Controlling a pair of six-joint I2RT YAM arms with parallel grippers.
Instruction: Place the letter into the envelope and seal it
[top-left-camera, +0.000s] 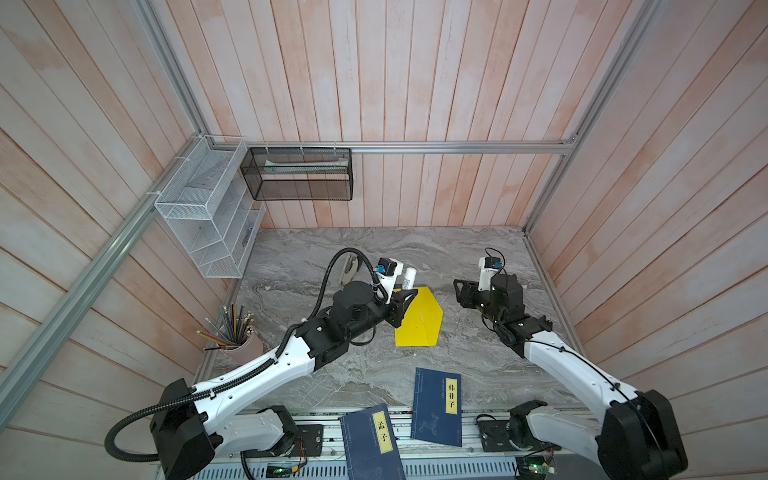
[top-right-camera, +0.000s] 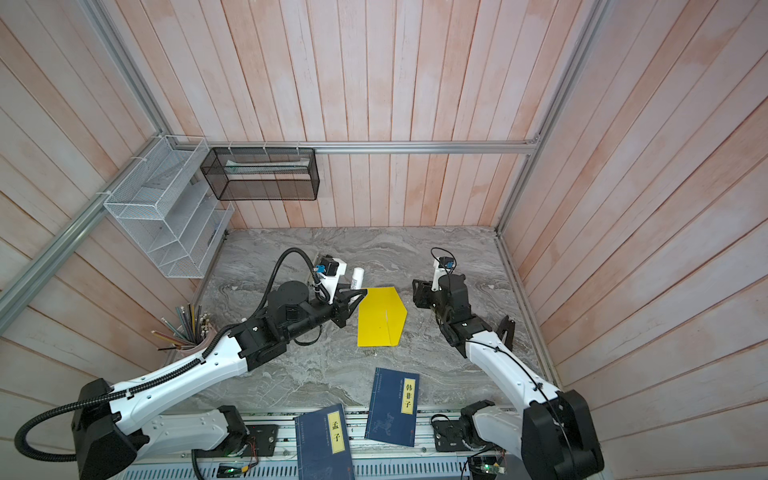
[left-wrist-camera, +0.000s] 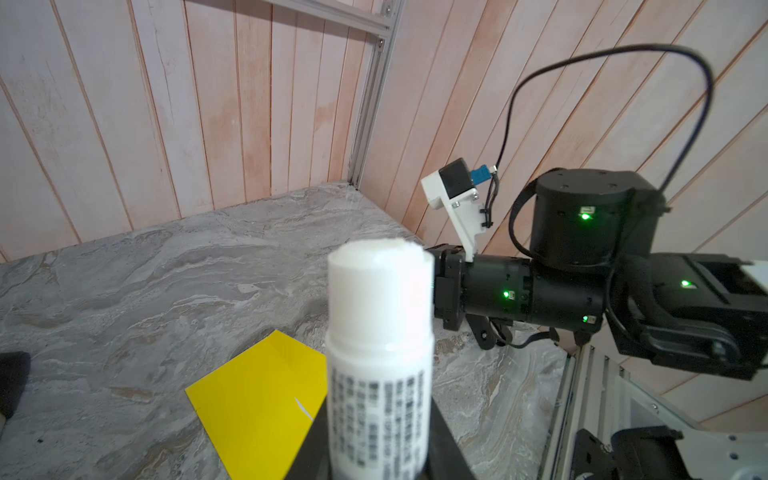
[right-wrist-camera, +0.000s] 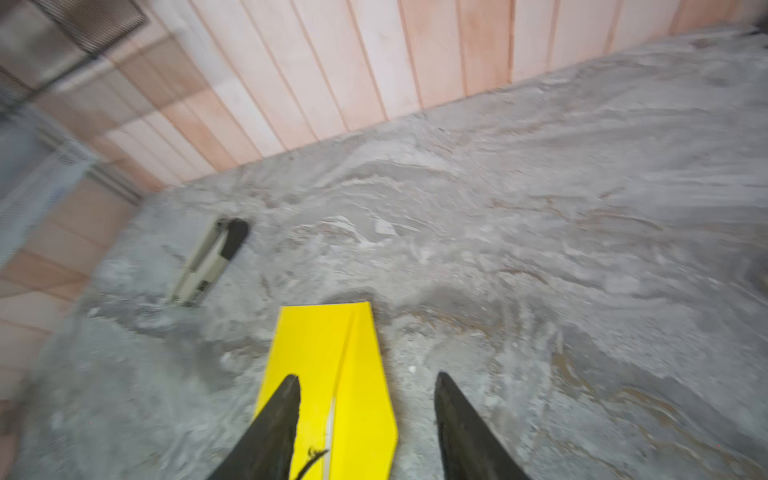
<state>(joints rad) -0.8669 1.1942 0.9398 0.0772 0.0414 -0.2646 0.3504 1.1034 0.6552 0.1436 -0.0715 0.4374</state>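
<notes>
**Glue stick sits at the envelope's far corner**

The envelope (top-left-camera: 417, 320) lies flat mid-bench (top-left-camera: 457, 249), its long axis running near edge to far edge. A white sliver, likely the letter (left-wrist-camera: 304, 408), shows at its fold. The left tool (top-left-camera: 404, 297), pinching a glue stick (left-wrist-camera: 380, 353), is nearer, at the far-left corner. The right tool (right-wrist-camera: 366, 375) is spread, empty, rightward.

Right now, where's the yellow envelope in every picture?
In a top view: envelope slightly right of centre, mid-table.
In a top view: envelope at centre, mid-table.
Left wrist view: envelope partly behind the close-up glue stick.
Right wrist view: envelope under the open right gripper, one finger crossing it.
Shared landmark: the grey marble table it lies on.
</notes>
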